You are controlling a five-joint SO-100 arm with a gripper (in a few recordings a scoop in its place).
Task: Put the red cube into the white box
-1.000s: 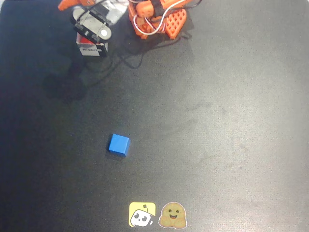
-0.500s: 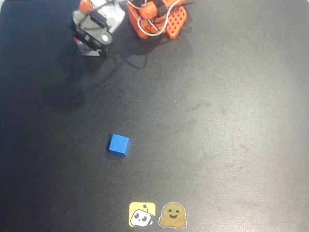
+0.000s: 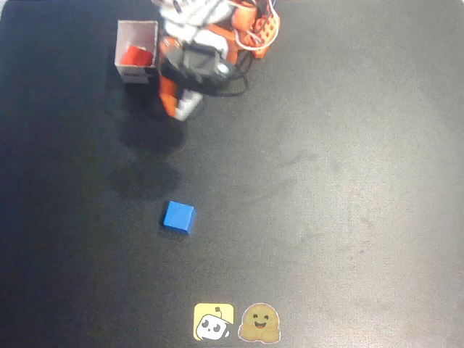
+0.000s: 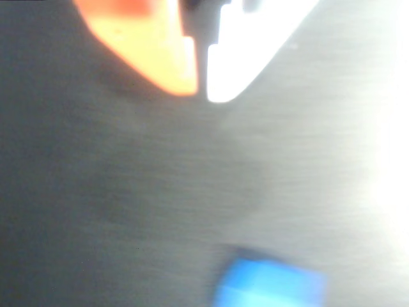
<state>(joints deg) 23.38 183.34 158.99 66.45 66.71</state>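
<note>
One red cube (image 3: pixel 135 55) inside white box (image 3: pixel 137 72), beside hand (image 3: pixel 181 110)

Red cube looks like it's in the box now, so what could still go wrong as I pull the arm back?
The red cube lies inside the white box, and the gripper hangs just right of it in the overhead view, fingers nearly together and empty in the wrist view.

1. The arm is close to the box's right wall; a sideways swing could knock the light box over.
2. The blue cube sits ahead of the gripper in the wrist view; a low sweep forward could push it.
</note>
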